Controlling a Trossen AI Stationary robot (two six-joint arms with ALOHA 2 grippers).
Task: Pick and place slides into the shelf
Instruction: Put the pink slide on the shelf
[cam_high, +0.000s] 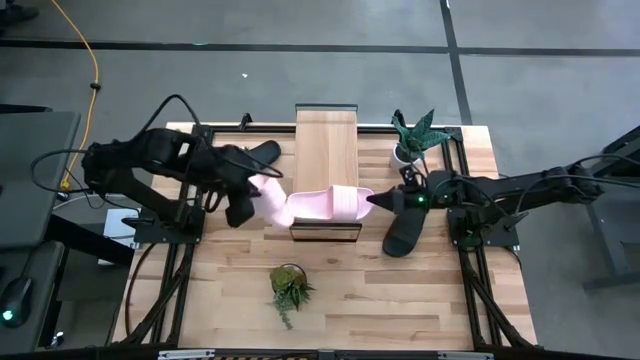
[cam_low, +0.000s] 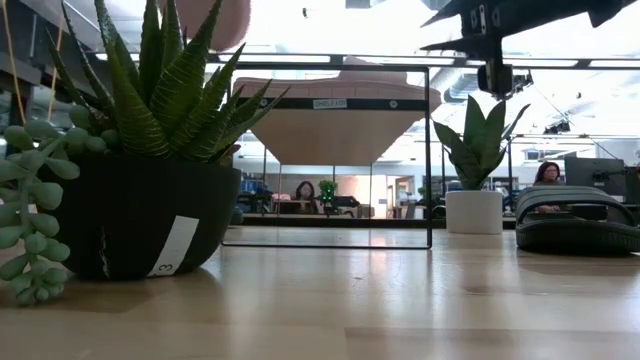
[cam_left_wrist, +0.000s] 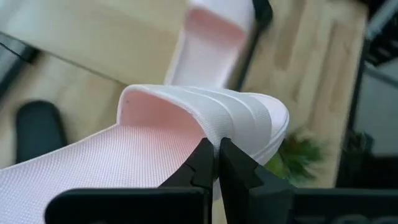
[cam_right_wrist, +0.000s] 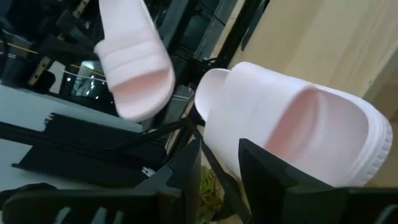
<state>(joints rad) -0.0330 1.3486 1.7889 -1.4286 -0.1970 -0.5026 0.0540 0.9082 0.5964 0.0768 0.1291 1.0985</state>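
My left gripper (cam_high: 250, 197) is shut on a pale pink slide (cam_high: 268, 195) just left of the shelf's near end. That slide also shows in the right wrist view (cam_right_wrist: 134, 62). The second pink slide (cam_high: 330, 205) lies crosswise on the near end of the light-wood shelf (cam_high: 327, 140). My right gripper (cam_high: 374, 198) is open, its fingers (cam_right_wrist: 186, 171) standing at that slide's right end (cam_right_wrist: 214, 106); I cannot tell whether they touch it. One black slide (cam_high: 405, 232) lies on the table under the right arm. The other black slide (cam_high: 262, 152) lies by the left arm. My left gripper pinches the pink slide's wide strap at its edge (cam_left_wrist: 217, 127) between its two fingers (cam_left_wrist: 202, 163). The fingers point steeply down from the table's left. The slide is lifted clear of the table, its sole stretching back toward the wrist.
A potted plant (cam_high: 415, 135) stands right of the shelf near the far edge, close to the right arm. Another plant (cam_high: 290, 285) sits near the table's near edge and fills the low view's left (cam_low: 140, 170). The shelf's far part is bare wood.
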